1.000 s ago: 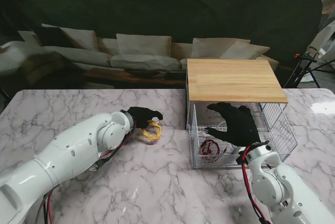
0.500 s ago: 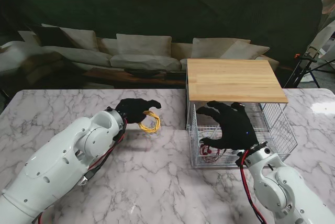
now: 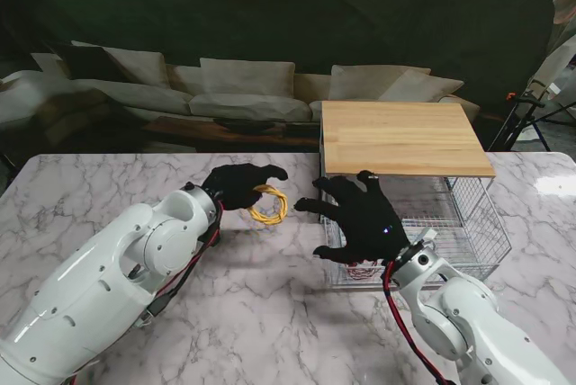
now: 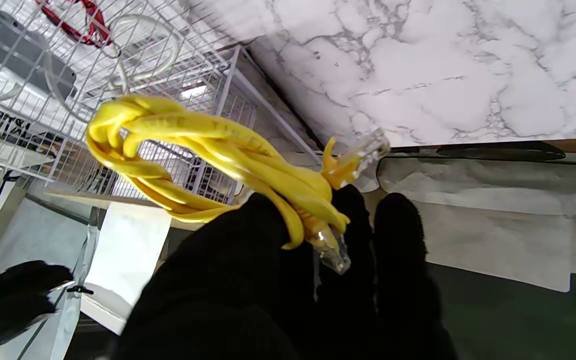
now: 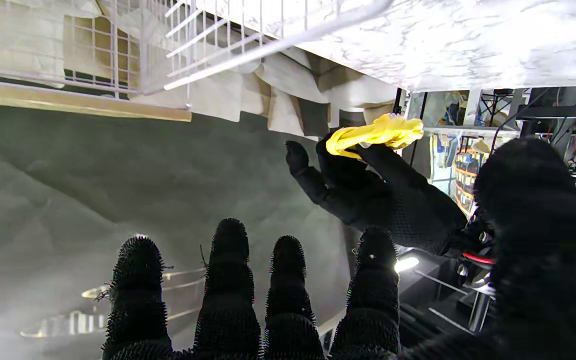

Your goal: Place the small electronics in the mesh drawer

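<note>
- The mesh drawer (image 3: pixel 468 223) sits on the right part of the marble table (image 3: pixel 108 187), under a wooden top (image 3: pixel 400 138).
- A coiled cable (image 3: pixel 360 268) lies inside the drawer at its near left corner.
- The right hand (image 3: pixel 360 219) hangs over the drawer's left end, fingers spread.
- The left hand (image 3: pixel 236 185) is to the left of the drawer, off the table, gripping a bundled network cable (image 3: pixel 268 204).
- That bundle hangs between the two hands.
- A sofa (image 3: pixel 243 88) stands behind the table.
</note>
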Motion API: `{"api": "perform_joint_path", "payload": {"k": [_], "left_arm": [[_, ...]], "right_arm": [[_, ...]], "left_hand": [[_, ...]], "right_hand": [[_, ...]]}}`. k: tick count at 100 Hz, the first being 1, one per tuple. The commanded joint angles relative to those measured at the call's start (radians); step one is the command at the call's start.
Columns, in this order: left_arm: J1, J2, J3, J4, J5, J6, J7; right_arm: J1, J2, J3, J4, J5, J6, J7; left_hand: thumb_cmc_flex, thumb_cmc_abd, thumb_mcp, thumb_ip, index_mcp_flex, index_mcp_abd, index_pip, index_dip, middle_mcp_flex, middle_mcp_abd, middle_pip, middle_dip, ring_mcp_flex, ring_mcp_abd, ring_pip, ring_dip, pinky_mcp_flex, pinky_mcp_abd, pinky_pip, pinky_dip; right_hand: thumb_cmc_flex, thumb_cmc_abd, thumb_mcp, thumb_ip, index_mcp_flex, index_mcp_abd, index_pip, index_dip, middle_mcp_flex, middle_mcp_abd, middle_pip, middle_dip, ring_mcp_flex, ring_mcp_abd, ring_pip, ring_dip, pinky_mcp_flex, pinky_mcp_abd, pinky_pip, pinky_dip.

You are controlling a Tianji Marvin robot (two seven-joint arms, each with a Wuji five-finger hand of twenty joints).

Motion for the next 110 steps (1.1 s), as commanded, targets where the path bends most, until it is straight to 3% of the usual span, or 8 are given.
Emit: {"api": "perform_joint_path", "payload": {"k": [1,27,38,61,85,90,95,110], "left_arm": [[0.006,-0.008,0.000,-0.025,-0.002,0.009,-0.003],[0.037,-0.020,0.004,-0.069,-0.029,0.045,0.046],[0.039,-0.025,0.015,-0.075,-0.059,0.062,0.055],[0.045,-0.031,0.027,-0.081,-0.094,0.072,0.072],[0.058,-0.035,0.028,-0.096,-0.111,0.075,0.084],[0.061,-0.035,0.027,-0.099,-0.125,0.080,0.084],[0.062,-0.037,0.028,-0.099,-0.132,0.082,0.090],[0.067,-0.040,0.027,-0.099,-0.158,0.086,0.093]], "right_arm": [[0.017,-0.004,-0.012,-0.005,-0.007,0.014,0.005],[0.073,0.000,-0.065,0.029,-0.023,0.054,0.027],[0.100,0.002,-0.087,0.059,-0.039,0.068,0.003],[0.140,0.000,-0.123,0.104,-0.036,0.082,-0.024],[0.183,-0.005,-0.167,0.153,-0.017,0.096,-0.060],[0.193,-0.006,-0.176,0.165,-0.013,0.098,-0.072],[0.207,-0.009,-0.188,0.185,-0.003,0.097,-0.093],[0.230,-0.020,-0.207,0.219,0.041,0.090,-0.122]], "left_hand": [[0.071,-0.008,0.070,-0.009,0.019,0.011,-0.020,-0.012,0.010,0.011,0.013,0.025,0.012,-0.003,0.028,0.028,-0.010,0.024,0.009,0.024],[0.071,-0.008,0.074,-0.009,0.027,0.012,-0.028,-0.014,0.008,0.014,0.016,0.029,0.012,-0.003,0.032,0.029,-0.008,0.026,0.010,0.029],[0.071,-0.008,0.077,-0.011,0.027,0.014,-0.032,-0.014,0.006,0.019,0.015,0.029,0.010,-0.001,0.033,0.030,-0.011,0.028,0.010,0.031],[0.071,-0.011,0.081,-0.010,0.032,0.016,-0.041,-0.017,0.009,0.024,0.016,0.030,0.012,0.002,0.037,0.031,-0.010,0.033,0.012,0.035],[0.071,-0.012,0.082,-0.010,0.043,0.017,-0.045,-0.018,0.012,0.024,0.017,0.031,0.016,0.001,0.041,0.031,-0.005,0.032,0.014,0.039],[0.071,-0.013,0.084,-0.010,0.040,0.018,-0.048,-0.018,0.012,0.026,0.016,0.030,0.017,0.003,0.041,0.030,-0.004,0.035,0.014,0.040],[0.071,-0.014,0.083,-0.010,0.043,0.016,-0.047,-0.018,0.014,0.025,0.016,0.029,0.019,0.002,0.041,0.029,-0.002,0.036,0.015,0.041],[0.071,-0.012,0.079,-0.009,0.046,0.017,-0.046,-0.020,0.016,0.026,0.014,0.028,0.020,0.002,0.041,0.029,0.001,0.036,0.016,0.043]], "right_hand": [[0.016,0.010,-0.015,0.012,-0.004,-0.014,-0.019,-0.020,-0.022,0.013,0.007,-0.013,-0.038,0.016,-0.019,-0.014,-0.029,0.017,0.006,-0.012],[0.020,0.006,-0.013,0.013,0.007,-0.010,-0.012,-0.032,-0.020,0.019,0.005,-0.011,-0.038,0.019,-0.016,-0.012,-0.024,0.016,0.015,-0.013],[0.026,0.004,-0.012,0.013,0.007,-0.016,-0.008,-0.035,-0.041,0.025,0.005,-0.010,-0.041,0.017,-0.015,-0.012,-0.020,0.013,0.023,-0.012],[0.091,0.004,0.000,0.018,0.046,-0.078,0.062,-0.014,-0.066,0.021,0.027,-0.014,-0.048,0.012,-0.006,-0.015,-0.020,0.007,0.045,-0.015],[0.163,0.022,0.148,0.014,0.178,-0.160,0.260,0.095,-0.076,0.019,0.060,-0.018,-0.052,0.000,0.016,-0.022,-0.013,-0.004,0.078,-0.033],[0.205,0.018,0.149,-0.045,0.219,-0.187,0.329,0.099,-0.068,0.013,0.068,-0.016,-0.050,-0.005,0.026,-0.024,-0.010,-0.006,0.090,-0.039],[0.263,0.032,0.125,-0.078,0.243,-0.233,0.468,0.033,-0.054,0.004,0.074,-0.014,-0.050,-0.011,0.037,-0.028,-0.009,-0.013,0.105,-0.051],[0.279,0.148,0.095,-0.098,0.431,-0.240,0.582,0.009,0.026,-0.024,0.127,0.011,-0.040,-0.033,0.059,-0.027,-0.011,-0.024,0.116,-0.059]]}}
